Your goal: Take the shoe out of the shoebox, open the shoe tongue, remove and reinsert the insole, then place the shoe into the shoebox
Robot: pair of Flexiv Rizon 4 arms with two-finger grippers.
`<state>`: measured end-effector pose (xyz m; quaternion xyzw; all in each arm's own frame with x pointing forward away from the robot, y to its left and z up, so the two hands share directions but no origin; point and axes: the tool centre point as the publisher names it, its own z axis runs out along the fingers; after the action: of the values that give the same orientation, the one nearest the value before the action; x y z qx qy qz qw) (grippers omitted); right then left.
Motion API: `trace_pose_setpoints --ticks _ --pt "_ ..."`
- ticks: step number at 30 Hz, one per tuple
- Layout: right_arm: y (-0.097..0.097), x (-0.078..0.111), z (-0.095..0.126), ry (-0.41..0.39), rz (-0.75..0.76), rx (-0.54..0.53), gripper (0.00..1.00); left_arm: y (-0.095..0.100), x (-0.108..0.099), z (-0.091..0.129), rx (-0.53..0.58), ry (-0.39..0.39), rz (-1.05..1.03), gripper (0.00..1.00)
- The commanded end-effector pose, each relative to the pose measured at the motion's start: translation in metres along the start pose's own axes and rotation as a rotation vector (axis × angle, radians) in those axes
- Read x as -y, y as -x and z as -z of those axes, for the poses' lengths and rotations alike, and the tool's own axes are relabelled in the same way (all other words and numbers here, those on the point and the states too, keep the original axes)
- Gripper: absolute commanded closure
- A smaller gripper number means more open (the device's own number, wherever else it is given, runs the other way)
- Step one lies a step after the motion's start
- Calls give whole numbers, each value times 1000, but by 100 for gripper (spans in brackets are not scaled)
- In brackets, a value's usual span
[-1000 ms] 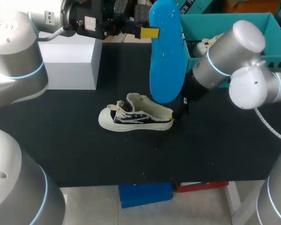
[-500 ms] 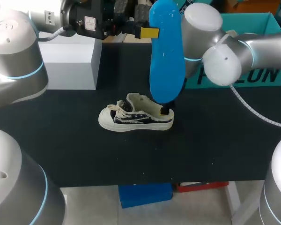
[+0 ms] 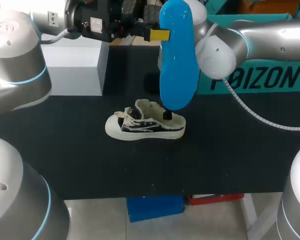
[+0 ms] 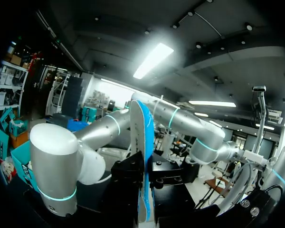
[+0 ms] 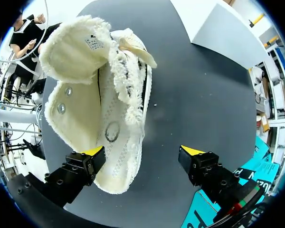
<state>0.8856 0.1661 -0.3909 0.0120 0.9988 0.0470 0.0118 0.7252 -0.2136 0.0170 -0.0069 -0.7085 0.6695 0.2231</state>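
Cream canvas shoe (image 3: 145, 123) on the black table (image 3: 225, 155), its blue insole (image 3: 176, 60) held clear above it.

The shoe sits on its sole near the table's middle, toe toward my left side. Its tongue (image 5: 73, 52) is folded forward so the mouth gapes, which should suit feeding the insole back in. The left gripper (image 3: 159, 34) pinches the insole by its edge and holds it upright over the heel, seemingly poised for that return. The right gripper (image 5: 142, 153) hovers at the heel, fingers spread and gripping nothing, one yellow tip over the heel rim and the other over bare table, probably on its way forward to grip at the shoe's mouth or tongue. The teal shoebox (image 3: 255, 80) waits behind the right arm. Only the right wrist view shows the parted fingers and the empty footbed, which the insole largely hides from the head view. The left wrist view shows the insole edge-on between dark fingers, confirming the pinch.
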Motion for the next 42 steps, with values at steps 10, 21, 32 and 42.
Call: trace_pose_setpoints --ticks 10,21,32,42 --pt "10 -26 -4 -58 3 -23 0 0 -1 -1 3 -2 -1 100" --pt "14 -41 -9 -40 10 -39 0 0 -1 -1 3 -2 -1 100" --pt "11 -41 -13 -13 -4 -56 100 0 -1 -1 3 -2 -1 100" --pt "11 -41 -13 -13 -4 -56 100 0 -1 -1 3 -2 -1 100"
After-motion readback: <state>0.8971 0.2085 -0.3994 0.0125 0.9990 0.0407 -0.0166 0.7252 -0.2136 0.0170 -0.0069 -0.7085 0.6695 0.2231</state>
